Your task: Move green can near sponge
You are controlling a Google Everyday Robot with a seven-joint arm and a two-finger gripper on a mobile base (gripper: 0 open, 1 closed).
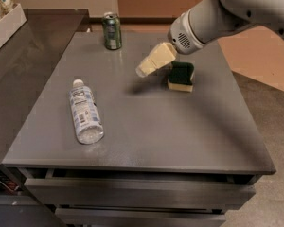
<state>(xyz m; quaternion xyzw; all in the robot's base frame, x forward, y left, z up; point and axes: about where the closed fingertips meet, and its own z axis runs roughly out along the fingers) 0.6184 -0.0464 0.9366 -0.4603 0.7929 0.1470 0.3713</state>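
The green can (112, 30) stands upright near the far left corner of the grey table (146, 122). The sponge (181, 76), dark green on top with a yellow base, lies right of the table's middle. My gripper (143, 70) hangs above the table between the two, just left of the sponge and well right and in front of the can. It holds nothing.
A clear plastic water bottle (85, 111) lies on its side on the left part of the table. A dark counter (19, 65) adjoins the table on the left, with a white tray (4, 20) of items at its far end. Drawers (132, 193) sit below the table front.
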